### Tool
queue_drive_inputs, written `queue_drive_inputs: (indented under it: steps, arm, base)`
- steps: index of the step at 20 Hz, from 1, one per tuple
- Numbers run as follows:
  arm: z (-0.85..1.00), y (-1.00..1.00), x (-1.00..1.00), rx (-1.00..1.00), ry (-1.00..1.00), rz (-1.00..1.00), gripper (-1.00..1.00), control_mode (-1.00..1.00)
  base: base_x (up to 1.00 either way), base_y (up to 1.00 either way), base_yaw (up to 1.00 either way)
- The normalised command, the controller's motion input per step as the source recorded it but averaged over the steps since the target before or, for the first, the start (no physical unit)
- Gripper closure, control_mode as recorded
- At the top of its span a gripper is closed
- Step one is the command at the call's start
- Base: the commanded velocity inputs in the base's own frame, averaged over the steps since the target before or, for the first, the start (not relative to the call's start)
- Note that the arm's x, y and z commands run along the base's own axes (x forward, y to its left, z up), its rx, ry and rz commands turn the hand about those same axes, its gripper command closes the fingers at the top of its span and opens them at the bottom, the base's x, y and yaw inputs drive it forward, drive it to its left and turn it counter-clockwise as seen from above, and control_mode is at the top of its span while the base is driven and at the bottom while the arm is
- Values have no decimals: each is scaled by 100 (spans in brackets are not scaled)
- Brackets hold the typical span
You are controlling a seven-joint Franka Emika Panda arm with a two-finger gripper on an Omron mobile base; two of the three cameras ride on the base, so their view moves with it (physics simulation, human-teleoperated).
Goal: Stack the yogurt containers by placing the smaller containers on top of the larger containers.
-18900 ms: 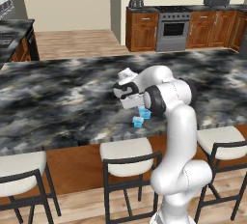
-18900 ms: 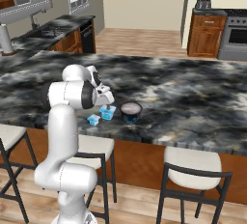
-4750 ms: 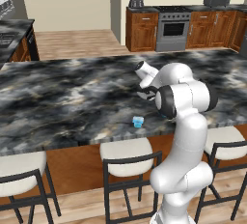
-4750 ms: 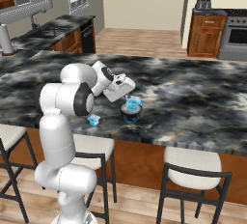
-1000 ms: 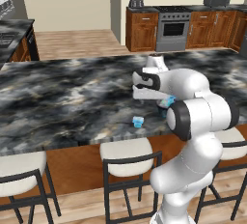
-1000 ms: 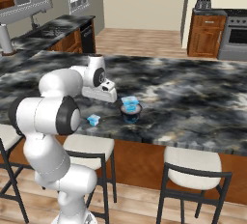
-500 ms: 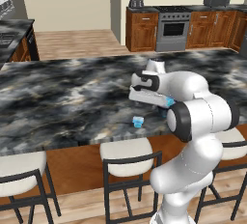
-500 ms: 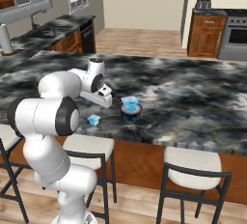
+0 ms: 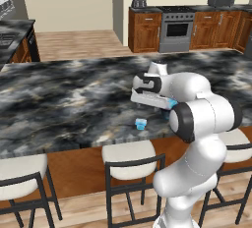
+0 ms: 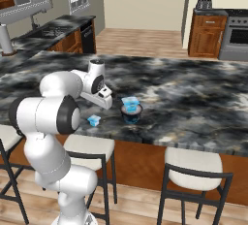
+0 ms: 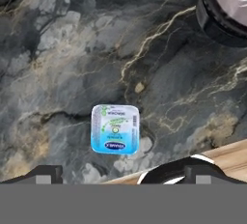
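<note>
The dark marble counter (image 10: 193,103) is long and wide. The white arm (image 10: 58,103) bends low over it, with its hand pointing down. The gripper (image 11: 120,170) is wide open and holds nothing. The wide dark tub (image 10: 131,115) sits near the counter's front edge, and a blue cup (image 10: 130,103) rests on top. The tiny blue cup (image 11: 115,129) stands alone nearby, right under the hand.
</note>
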Motion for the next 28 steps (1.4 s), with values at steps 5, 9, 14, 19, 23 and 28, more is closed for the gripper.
queue_drive_inputs:
  steps: [5,9,14,19,23,28]
  arm:
    - [-11,7,10,0,1,-1,-100,-100]
    - [-15,5,5,0,0,0,-100,-100]
    - [-21,10,3,0,0,0,-100,-100]
    - [-20,10,6,-2,0,0,-100,-100]
    - [-17,7,3,-5,0,0,-100,-100]
    - [-13,5,2,-7,1,0,-100,-100]
  base:
    - [0,0,0]
    - [0,0,0]
    - [0,0,0]
    - [0,0,0]
    - [0,0,0]
    - [0,0,0]
